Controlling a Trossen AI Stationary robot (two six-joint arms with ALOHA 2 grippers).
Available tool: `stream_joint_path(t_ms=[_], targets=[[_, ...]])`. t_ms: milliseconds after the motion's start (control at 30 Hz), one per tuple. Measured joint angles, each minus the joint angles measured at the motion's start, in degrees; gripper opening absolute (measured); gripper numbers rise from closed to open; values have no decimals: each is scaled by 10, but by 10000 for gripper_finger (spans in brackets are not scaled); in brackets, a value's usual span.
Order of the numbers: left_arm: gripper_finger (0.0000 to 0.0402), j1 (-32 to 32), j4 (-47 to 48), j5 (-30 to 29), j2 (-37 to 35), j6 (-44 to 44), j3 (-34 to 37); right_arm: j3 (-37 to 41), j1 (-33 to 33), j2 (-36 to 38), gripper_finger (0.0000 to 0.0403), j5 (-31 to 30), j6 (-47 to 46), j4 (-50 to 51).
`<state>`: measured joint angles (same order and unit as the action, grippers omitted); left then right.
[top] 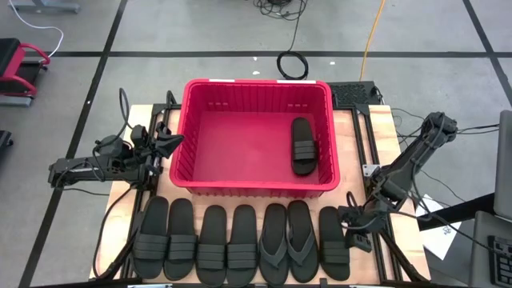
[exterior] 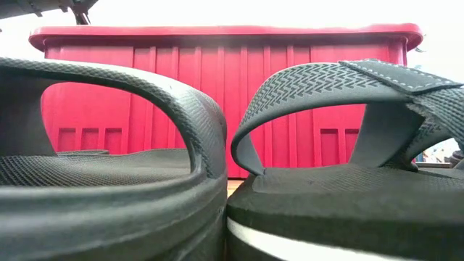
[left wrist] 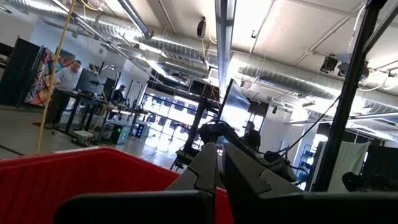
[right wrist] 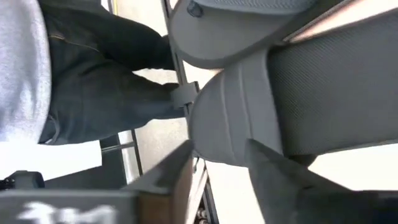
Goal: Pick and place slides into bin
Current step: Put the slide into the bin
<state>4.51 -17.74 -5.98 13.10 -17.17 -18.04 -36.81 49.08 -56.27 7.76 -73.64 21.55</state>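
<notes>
The red bin [top: 186, 128] stands at the table's middle, with one black band-strap slide [top: 303, 146] lying flat inside by its right wall. Several black slides [top: 228, 244] lie side by side along the near edge, two of them flip-flops [top: 288, 240]. Two of the slides fill the low view [exterior: 109, 181] in front of the bin [exterior: 225, 72]. My left gripper [top: 170, 144] is shut and empty, level at the bin's left wall [left wrist: 74, 168]. My right gripper [top: 352, 222] is open, low beside the rightmost slide [top: 334, 242], with that slide's strap [right wrist: 236, 124] just ahead of its fingers. My right gripper comes angled down from the table's right at the rightmost slide's band strap [right wrist: 230, 134]. Its fingers [right wrist: 273, 174] stand apart at the strap's side. I cannot tell whether they touch it.
Bare wood shows between the bin and the row of slides, and along both sides of the bin. A person in dark trousers [right wrist: 93, 81] stands beyond the table in the right wrist view. Cables and a coiled cord [top: 293, 64] lie on the floor behind the bin.
</notes>
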Motion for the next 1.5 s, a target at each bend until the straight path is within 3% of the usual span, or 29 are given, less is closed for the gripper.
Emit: stream_joint_path(t_ms=[167,333,600,967,1500], targets=[[24,0,5,5,0,0,0,19,-9,0,231,0,19,-4],[24,0,27,6,0,-24,0,52,-19,0,269,0,55,-14],[24,0,35,6,0,-31,0,97,-27,0,257,15,93,-103],[24,0,30,5,0,-33,0,159,-24,-9,247,7,67,-206],[24,0,31,5,0,-21,0,162,-12,-87,239,38,58,-278]])
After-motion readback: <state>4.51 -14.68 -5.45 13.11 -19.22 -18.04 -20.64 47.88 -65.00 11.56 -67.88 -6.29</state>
